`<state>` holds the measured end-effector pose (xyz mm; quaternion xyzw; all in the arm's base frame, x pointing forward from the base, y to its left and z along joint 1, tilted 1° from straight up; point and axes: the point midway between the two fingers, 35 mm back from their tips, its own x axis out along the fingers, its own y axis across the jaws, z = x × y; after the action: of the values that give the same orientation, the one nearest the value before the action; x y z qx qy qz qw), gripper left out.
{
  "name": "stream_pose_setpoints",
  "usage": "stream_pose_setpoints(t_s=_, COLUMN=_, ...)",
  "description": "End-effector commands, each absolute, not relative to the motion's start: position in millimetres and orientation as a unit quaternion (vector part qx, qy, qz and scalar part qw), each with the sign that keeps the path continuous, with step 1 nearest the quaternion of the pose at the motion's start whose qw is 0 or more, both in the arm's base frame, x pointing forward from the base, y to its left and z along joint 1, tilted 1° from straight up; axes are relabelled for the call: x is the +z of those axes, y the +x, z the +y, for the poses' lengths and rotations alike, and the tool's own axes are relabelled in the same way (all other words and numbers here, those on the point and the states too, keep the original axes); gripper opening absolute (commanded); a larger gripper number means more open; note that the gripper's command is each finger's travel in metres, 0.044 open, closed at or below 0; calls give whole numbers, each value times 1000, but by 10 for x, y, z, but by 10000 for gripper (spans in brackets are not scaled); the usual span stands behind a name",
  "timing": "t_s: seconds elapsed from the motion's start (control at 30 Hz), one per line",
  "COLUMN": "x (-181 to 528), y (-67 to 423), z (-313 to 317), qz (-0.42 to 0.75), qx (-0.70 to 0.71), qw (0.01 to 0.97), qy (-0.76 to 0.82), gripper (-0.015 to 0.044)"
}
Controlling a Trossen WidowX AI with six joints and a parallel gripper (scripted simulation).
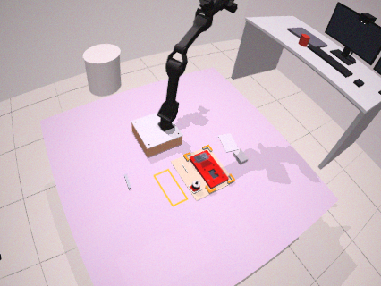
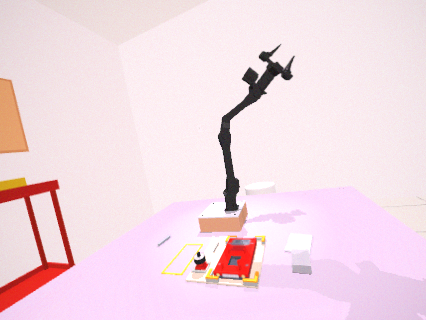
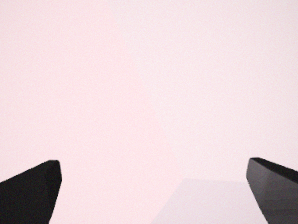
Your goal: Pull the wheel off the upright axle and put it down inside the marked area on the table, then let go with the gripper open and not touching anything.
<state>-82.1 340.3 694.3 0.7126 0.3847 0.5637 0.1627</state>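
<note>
The wheel [image 1: 195, 186] [image 2: 200, 260], black with white, sits on its upright axle over a small red base, at the near left corner of a pale board. The black tip of the axle [image 2: 198, 254] shows above it. The marked area is a yellow outline [image 1: 180, 202] [image 2: 171, 274] on the table, left of the board, with nothing inside it. My gripper [image 2: 287, 51] [image 3: 155, 160] is open and empty, raised high above the table and far from the wheel. Only wall shows between its fingers in the wrist view.
The pale board [image 1: 181, 169] also carries a red panel [image 1: 207, 168] [image 2: 242, 257] between orange corner brackets. A white plate [image 1: 228, 142] and a grey block [image 1: 241, 156] lie right of it. A small grey bar [image 1: 128, 181] [image 2: 164, 241] lies left of the outline. The arm's base box [image 1: 164, 147] stands behind.
</note>
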Motion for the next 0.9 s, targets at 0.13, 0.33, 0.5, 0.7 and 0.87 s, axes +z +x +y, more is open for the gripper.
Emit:
stream_pose_setpoints(t_s=0.13, x=6778, y=-644, z=3632, qz=375, qx=558, qw=214, qy=709, gripper=300)
stream_pose_setpoints(t_s=0.33, x=6469, y=-266, z=3983, qz=361, qx=539, qw=301, qy=700, gripper=300)
stream_pose_setpoints(t_s=0.5, x=6185, y=116, z=4222, qz=350, qx=513, qw=371, qy=690, gripper=300)
stream_pose_setpoints(t_s=0.7, x=5836, y=623, z=4406, qz=341, qx=477, qw=447, qy=676, gripper=300)
stream_pose_setpoints(t_s=0.87, x=5556, y=1056, z=4458, qz=334, qx=445, qw=503, qy=661, gripper=300)
